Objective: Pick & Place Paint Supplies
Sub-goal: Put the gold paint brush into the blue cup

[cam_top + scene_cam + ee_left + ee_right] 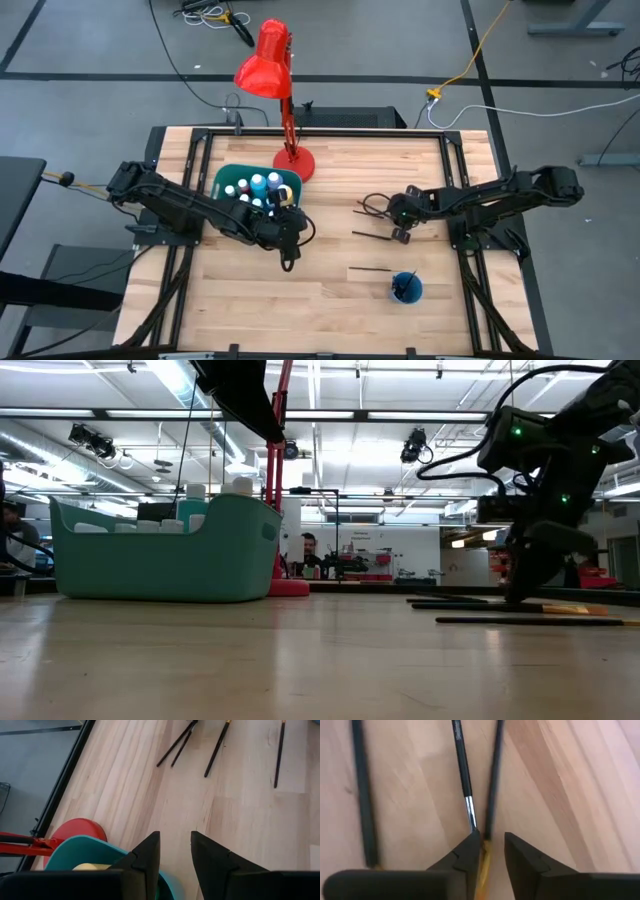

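Observation:
Several thin dark paintbrushes (375, 237) lie flat on the wooden table, one (370, 268) nearer the front. My right gripper (491, 837) points down over them at the table's right middle (401, 232), open. One brush's yellow end (483, 862) lies in the gap, and a second brush's metal ferrule (469, 812) runs up to one fingertip. White-capped paint bottles (262, 186) stand in the teal bin (228, 178). My left gripper (175, 837) hangs open and empty above the bin's near right corner (288, 240). My right gripper stands over the brush's yellow end (483, 862), its fingers pointing down and lying roughly along the brush, which rests flat on the table. Whether a fingertip (472, 845) touches it, I cannot tell.
A red desk lamp (270, 60) stands with its base (296, 160) just behind the bin. A small blue cup (406, 288) with a brush in it sits near the front right. Bare wood lies between the bin and the brushes.

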### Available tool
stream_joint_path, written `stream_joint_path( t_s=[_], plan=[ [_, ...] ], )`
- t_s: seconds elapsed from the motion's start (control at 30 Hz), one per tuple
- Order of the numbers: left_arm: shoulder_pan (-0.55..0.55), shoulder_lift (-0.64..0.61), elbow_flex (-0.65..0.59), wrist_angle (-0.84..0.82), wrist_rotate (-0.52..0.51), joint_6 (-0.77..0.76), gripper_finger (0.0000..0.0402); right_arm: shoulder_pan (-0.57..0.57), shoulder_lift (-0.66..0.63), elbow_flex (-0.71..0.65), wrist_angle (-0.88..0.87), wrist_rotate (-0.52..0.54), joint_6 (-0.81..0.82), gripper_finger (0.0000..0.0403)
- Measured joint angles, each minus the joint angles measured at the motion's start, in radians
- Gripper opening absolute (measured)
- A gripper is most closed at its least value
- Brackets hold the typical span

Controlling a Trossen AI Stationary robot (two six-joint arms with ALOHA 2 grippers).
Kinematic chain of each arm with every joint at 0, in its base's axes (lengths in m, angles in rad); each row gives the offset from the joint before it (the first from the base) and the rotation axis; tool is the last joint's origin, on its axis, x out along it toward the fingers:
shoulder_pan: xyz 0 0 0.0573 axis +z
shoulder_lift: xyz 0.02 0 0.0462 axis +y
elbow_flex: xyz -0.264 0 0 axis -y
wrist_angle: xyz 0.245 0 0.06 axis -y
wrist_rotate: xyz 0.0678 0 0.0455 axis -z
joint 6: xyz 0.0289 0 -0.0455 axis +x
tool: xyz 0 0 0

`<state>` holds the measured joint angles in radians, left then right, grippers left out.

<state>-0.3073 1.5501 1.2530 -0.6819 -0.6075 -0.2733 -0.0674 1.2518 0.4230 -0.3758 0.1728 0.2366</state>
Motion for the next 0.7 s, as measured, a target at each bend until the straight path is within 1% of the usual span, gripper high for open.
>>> stream_joint_path(
  t_s=[0.13, 0.27, 0.37, 0.6, 0.7],
  plan=[
    [0.0, 0.0, 0.0, 0.0, 0.0, -0.001, 0.0114, -0.001, -0.02, 0.039, -0.099, 0.029, -0.027, 0.0111],
    [0.0, 0.0, 0.0, 0.0, -0.001, -0.001, 0.0114, -0.001, -0.022, 0.049, -0.106, 0.037, -0.045, 0.0112],
    [0.0, 0.0, 0.0, 0.0, -0.001, -0.001, 0.0114, -0.001, -0.022, 0.049, -0.098, 0.005, -0.047, 0.0117],
    [0.0, 0.0, 0.0, 0.0, 0.0, -0.009, 0.0114, -0.001, -0.022, 0.049, -0.124, 0.014, -0.05, 0.0153],
    [0.0, 0.0, 0.0, 0.0, 0.006, -0.011, 0.0114, -0.001, -0.022, 0.044, -0.121, 0.058, -0.051, 0.0165]
  ],
)
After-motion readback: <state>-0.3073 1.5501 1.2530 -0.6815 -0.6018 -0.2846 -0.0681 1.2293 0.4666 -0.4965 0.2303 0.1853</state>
